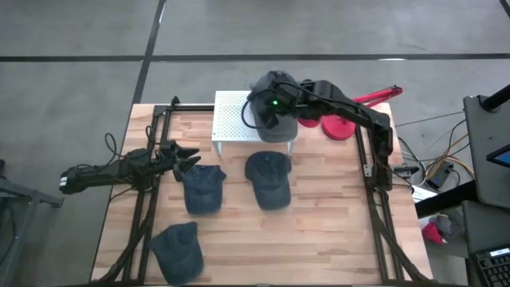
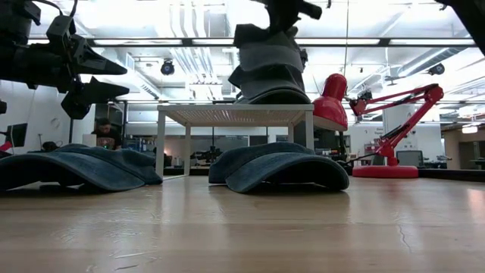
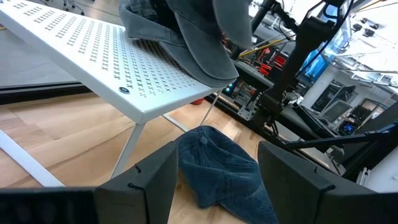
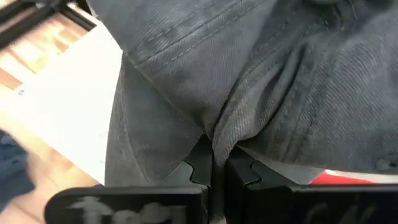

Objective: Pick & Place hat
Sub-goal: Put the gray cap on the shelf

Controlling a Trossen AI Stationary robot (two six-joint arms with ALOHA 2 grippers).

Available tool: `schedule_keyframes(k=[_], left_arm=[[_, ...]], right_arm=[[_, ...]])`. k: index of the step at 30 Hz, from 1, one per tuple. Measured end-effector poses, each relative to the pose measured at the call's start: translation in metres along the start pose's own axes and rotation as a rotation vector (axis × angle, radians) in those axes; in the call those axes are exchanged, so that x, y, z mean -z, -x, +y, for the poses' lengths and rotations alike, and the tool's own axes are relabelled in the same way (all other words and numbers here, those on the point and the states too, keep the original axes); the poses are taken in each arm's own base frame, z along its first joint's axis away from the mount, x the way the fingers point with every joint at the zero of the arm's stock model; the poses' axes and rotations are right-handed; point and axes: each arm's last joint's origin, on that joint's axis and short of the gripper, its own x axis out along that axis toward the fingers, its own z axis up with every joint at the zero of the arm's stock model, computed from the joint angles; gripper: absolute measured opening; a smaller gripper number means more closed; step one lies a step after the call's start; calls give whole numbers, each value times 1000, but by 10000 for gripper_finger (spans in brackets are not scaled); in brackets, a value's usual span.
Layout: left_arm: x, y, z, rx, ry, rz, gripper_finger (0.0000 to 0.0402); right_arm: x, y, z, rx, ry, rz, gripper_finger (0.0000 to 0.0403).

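Observation:
A stack of grey caps (image 1: 279, 119) sits on the right end of a white perforated stand (image 1: 235, 119). In the low view the top grey cap (image 2: 269, 68) is over the other grey caps. My right gripper (image 1: 271, 105) hangs over it, shut on its cloth. Three blue caps lie on the table: one (image 1: 268, 179) in front of the stand, one (image 1: 203, 190) to its left, one (image 1: 177, 249) near the front edge. My left gripper (image 1: 189, 157) hovers open above the left blue cap; its wrist view shows the middle blue cap (image 3: 217, 171) and the grey caps (image 3: 199, 37). My right gripper (image 4: 217, 167) pinches a raised fold of the top grey cap's crown cloth (image 4: 214, 134) between its two fingers, coming from above and pointing down. The cloth is gathered into creases at the fingers. The cap's lower part (image 2: 274, 96) is over the other grey caps, with the crown drawn upward.
A red desk lamp (image 1: 344, 125) stands just right of the stand, beside the right arm; its head (image 2: 332, 92) and base (image 2: 383, 171) show in the low view. Black rails (image 1: 374, 199) run along both table sides. Bare wood lies at the table's near right.

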Motion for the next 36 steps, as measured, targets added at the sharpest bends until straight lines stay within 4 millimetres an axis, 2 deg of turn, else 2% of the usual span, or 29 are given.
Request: schedule_keyframes(k=[12, 19, 29, 36], left_arm=[[0, 0, 0, 1, 0, 0, 223], [0, 0, 0, 0, 0, 0, 223], [0, 0, 0, 0, 0, 0, 223], [0, 0, 0, 0, 0, 0, 223]], right_arm=[[-2, -37, -1, 47, 11, 81, 8], [-1, -48, -6, 60, -33, 119, 8], [11, -70, -3, 52, -36, 197, 8], [12, -74, -1, 48, -36, 193, 8]])
